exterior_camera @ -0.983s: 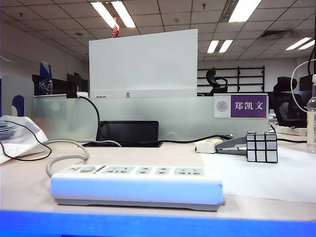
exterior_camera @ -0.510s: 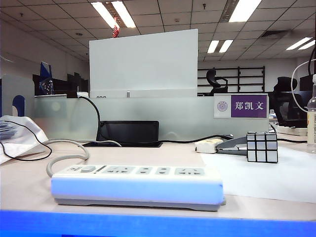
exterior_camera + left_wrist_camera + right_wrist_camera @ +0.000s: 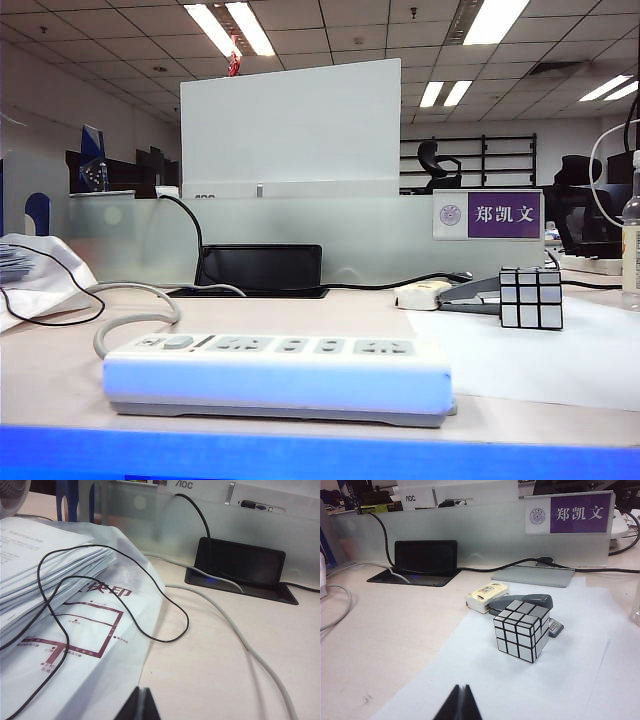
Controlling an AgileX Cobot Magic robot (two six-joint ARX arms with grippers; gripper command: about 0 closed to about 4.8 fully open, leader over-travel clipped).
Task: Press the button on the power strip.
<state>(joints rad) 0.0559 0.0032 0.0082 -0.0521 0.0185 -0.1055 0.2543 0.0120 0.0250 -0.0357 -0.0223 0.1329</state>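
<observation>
Left hand (image 3: 141, 705) is seen clenched above papers, away from the power strip (image 3: 280, 375) at desk front. Button (image 3: 178, 342) sits at its left end; it should be pressed straight down. Right hand (image 3: 460, 704) is clenched near the cube (image 3: 521, 630).

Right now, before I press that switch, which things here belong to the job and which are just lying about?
Job:
power strip
button at its cord end
left gripper, shut, by the papers
right gripper, shut, near the cube

Lying about:
mirror cube
stapler
paper stack
thin black cable
</observation>
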